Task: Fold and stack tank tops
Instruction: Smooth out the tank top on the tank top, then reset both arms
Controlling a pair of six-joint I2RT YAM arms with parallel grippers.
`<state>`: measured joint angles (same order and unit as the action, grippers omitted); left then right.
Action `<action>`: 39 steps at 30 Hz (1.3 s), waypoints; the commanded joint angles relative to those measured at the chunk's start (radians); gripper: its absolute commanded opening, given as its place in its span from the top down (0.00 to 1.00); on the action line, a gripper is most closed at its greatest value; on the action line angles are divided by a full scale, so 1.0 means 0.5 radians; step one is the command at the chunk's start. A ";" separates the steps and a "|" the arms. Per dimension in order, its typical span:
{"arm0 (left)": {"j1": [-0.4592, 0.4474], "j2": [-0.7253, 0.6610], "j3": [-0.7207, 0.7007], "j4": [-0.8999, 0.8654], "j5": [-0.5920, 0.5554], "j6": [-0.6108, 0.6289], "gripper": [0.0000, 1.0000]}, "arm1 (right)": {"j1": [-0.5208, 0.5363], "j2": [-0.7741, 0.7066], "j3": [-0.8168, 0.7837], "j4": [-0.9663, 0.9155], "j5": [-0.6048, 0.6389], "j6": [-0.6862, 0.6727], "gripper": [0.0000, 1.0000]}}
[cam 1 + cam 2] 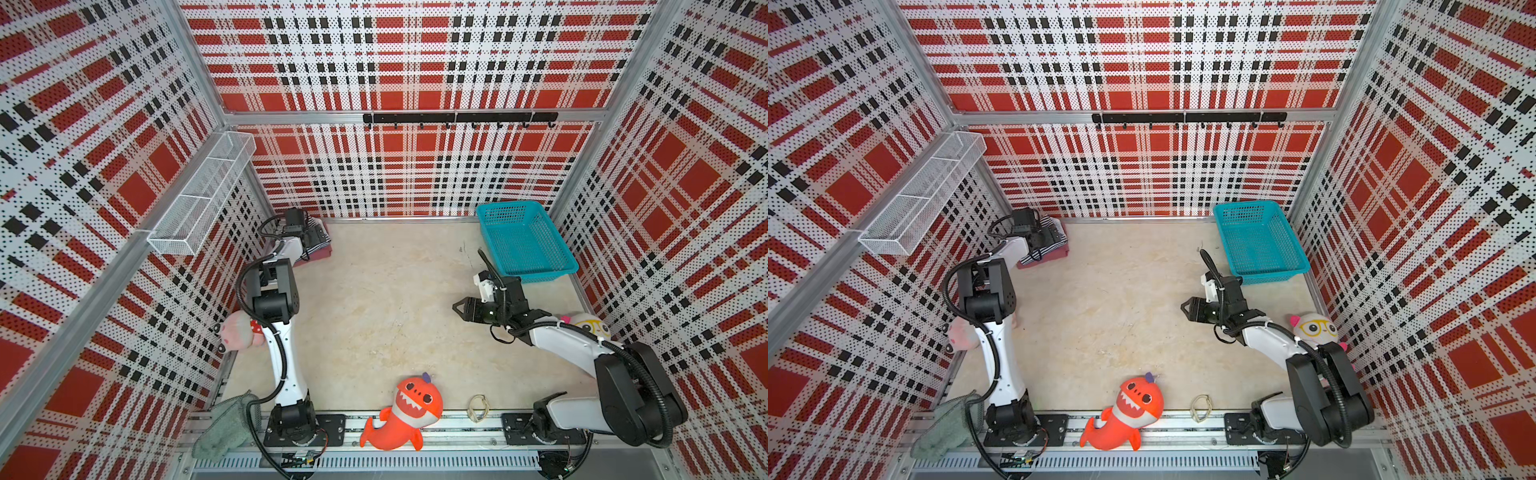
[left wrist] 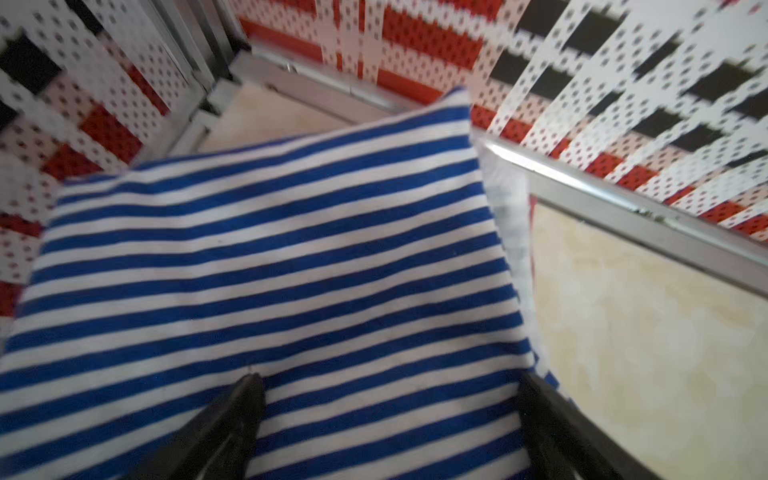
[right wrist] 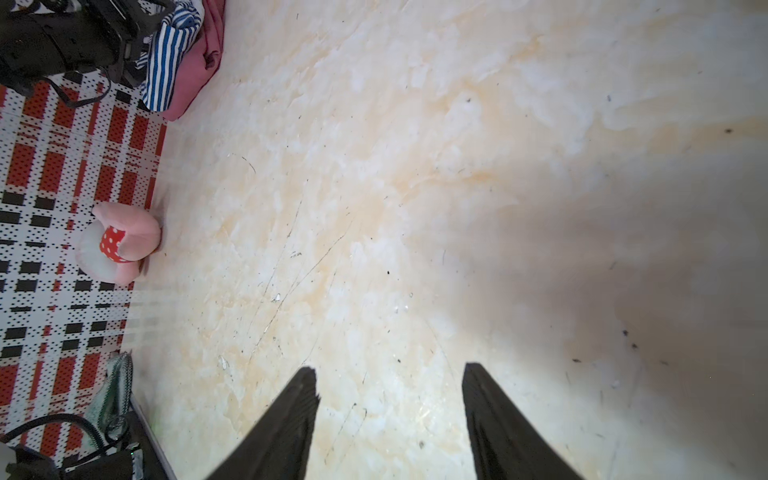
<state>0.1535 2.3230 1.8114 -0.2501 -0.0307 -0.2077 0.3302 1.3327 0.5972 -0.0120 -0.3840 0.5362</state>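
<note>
At the near edge, an orange shark plush toy [image 1: 401, 411] lay across the aluminium base rail [image 1: 457, 428]. A grey-green fuzzy cloth [image 1: 226, 428] hung at the near left corner. A pale cord loop [image 1: 478, 409] lay just right of the shark.

Farther in, a pink plush toy [image 1: 239, 332] sat against the left wall and a white plush toy with yellow glasses [image 1: 1314, 328] against the right wall. The middle of the cream marbled counter [image 1: 374, 316] was open.

The right jaws hovered over the counter's right side, partly parted and holding nothing.

A teal plastic mesh basket [image 1: 525, 241] stood in the far right corner. In the far left corner, the folded navy-and-white striped tank top [image 2: 270, 270] lay on the dusty maroon-pink tank top [image 1: 320, 255], near both walls. The left jaws were spread wide over the striped top; contact could not be determined.

Red, black and white plaid perforated panels [image 1: 415, 62] enclosed three sides.
</note>
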 commanded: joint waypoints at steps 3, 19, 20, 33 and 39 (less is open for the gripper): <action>-0.082 -0.404 -0.212 0.260 -0.276 0.093 0.02 | -0.030 -0.214 0.063 -0.180 0.382 -0.179 0.29; -0.583 -1.873 -2.329 1.385 -0.997 0.010 0.02 | -0.248 -0.289 -0.358 0.683 1.643 -0.781 0.00; -0.600 -1.897 -2.400 1.432 -1.025 0.008 0.02 | -0.259 -0.260 -0.394 0.768 1.646 -0.801 0.00; -0.294 -1.538 -2.687 2.286 -0.689 0.173 0.02 | -0.467 0.033 -0.664 1.914 1.428 -0.910 0.00; -0.136 -1.561 -2.757 2.386 -0.450 0.087 0.02 | -0.611 0.455 -0.737 2.509 1.257 -0.822 0.00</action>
<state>0.0856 1.5547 0.4419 0.8307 -0.3416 -0.1513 0.0380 1.4647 0.2489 1.0088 0.3031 0.1181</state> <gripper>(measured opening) 0.983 0.999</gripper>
